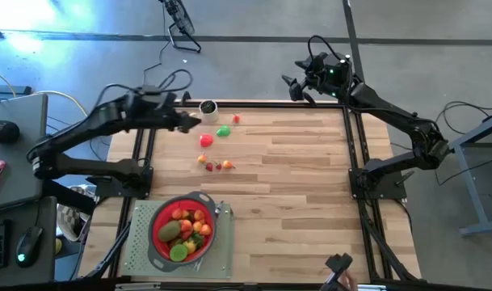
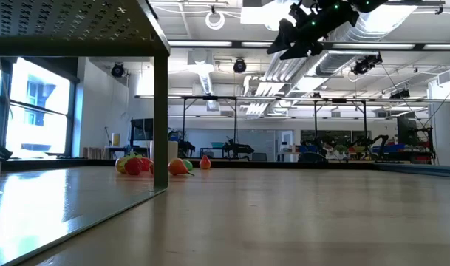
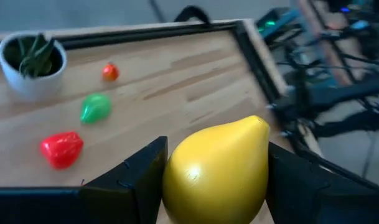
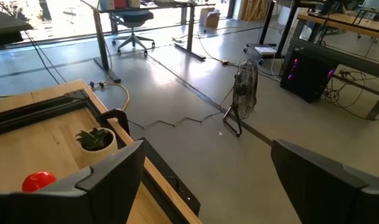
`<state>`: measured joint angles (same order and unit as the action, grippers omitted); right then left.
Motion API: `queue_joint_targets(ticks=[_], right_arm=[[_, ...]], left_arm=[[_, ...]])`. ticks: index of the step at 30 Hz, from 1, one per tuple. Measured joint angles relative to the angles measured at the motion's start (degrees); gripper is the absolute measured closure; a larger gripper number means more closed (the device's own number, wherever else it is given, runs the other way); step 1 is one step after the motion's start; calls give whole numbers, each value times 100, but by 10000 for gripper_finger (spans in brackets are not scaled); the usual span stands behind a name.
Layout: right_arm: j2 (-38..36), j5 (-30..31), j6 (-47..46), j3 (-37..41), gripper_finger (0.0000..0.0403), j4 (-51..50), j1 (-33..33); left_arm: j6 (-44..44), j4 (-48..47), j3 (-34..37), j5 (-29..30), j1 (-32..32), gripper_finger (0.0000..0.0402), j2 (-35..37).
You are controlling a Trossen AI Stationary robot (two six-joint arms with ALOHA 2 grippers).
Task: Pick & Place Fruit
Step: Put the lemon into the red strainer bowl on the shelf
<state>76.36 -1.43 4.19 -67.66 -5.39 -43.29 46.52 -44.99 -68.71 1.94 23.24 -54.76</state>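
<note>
The left gripper (image 3: pixel 217 180) is part-open around a yellow toy lemon (image 3: pixel 215 169), one finger on each flank of its widest part, its pointed tip poking out ahead. Glossy and smooth, it is probably light, rigid and slippery, so gripping across the belly seems safest. Beyond the fingers lie a red strawberry (image 3: pixel 61 148), a green fruit (image 3: pixel 95 107) and a small potted plant (image 3: pixel 32 62). The right gripper (image 1: pixel 297 87) hangs wide open and empty off the table.

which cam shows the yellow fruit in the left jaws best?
Left wrist view: the yellow fruit is large in the lower middle of the frame, clamped between the left gripper jaws above the table. In the high view the gripper hides it. The low and right wrist views do not show it.
</note>
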Motion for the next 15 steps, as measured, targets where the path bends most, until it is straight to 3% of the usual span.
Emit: queue_joint_targets(ticks=[9, 15], right_arm=[[0, -7, -2, -2, 62, 0, 4], [0, -10, -438, -1, 62, 0, 4]], left_arm=[[-754, -427, 0, -756, -44, 190, 1040], [-821, -553, 0, -858, -938, 190, 1153]])
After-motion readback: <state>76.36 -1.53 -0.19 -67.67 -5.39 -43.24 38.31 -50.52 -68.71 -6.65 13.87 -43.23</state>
